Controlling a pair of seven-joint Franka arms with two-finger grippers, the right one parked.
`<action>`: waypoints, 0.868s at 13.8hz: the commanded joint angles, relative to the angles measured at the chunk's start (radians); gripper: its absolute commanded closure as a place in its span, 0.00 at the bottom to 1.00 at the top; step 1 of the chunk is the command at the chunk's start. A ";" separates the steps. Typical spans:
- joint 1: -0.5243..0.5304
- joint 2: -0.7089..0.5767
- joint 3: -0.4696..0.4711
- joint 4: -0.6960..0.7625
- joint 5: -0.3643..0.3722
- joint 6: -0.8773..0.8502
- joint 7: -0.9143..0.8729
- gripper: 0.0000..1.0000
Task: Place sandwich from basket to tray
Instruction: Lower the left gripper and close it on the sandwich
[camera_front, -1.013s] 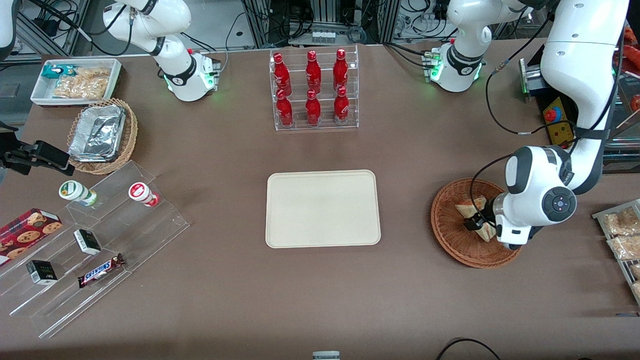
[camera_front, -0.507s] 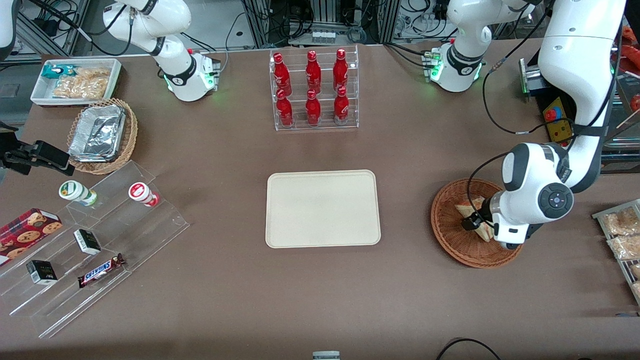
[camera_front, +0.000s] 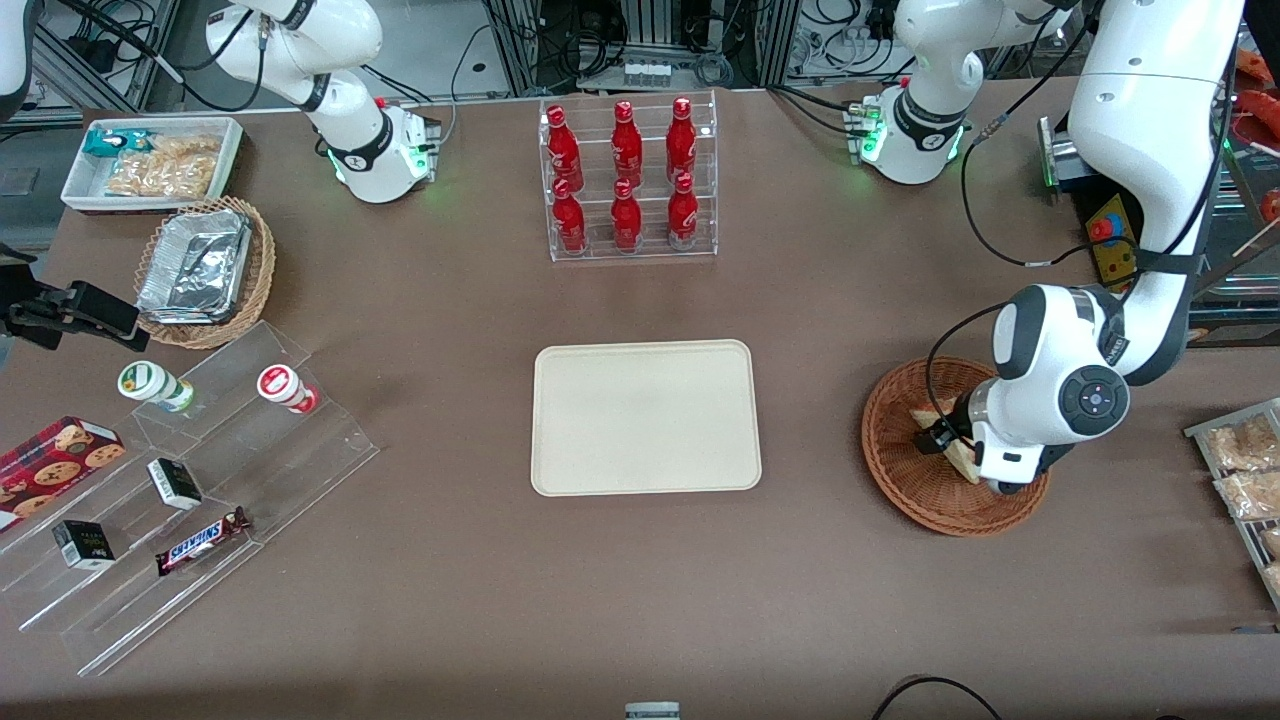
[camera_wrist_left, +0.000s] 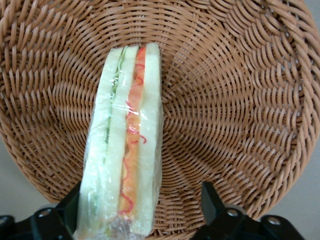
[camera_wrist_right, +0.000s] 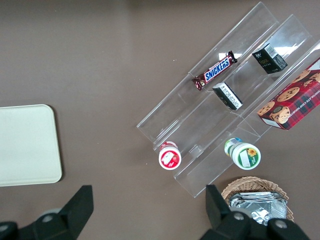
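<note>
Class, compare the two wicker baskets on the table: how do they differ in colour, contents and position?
The reddish-brown basket holds the wrapped sandwich; the lighter basket holds a crumpled foil container. The reddish-brown basket lies toward the working arm's end with the gripper above it, jaws open over the sandwich; the lighter basket lies toward the parked arm's end. Both are round woven wicker.

Sandwich (camera_wrist_left: 125, 165): plastic-wrapped wedge, white bread, green and orange-red filling; lies in basket. Basket (camera_front: 900, 470): round, reddish-brown wicker, toward working arm's end. Tray (camera_front: 645, 417): cream, rectangular, mid-table, holds nothing.
</note>
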 joint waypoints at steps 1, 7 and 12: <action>0.002 -0.036 0.005 -0.031 0.022 0.004 0.017 0.08; 0.005 -0.038 0.007 -0.032 0.047 -0.010 0.077 0.08; 0.010 -0.055 0.007 -0.057 0.047 -0.010 0.067 0.54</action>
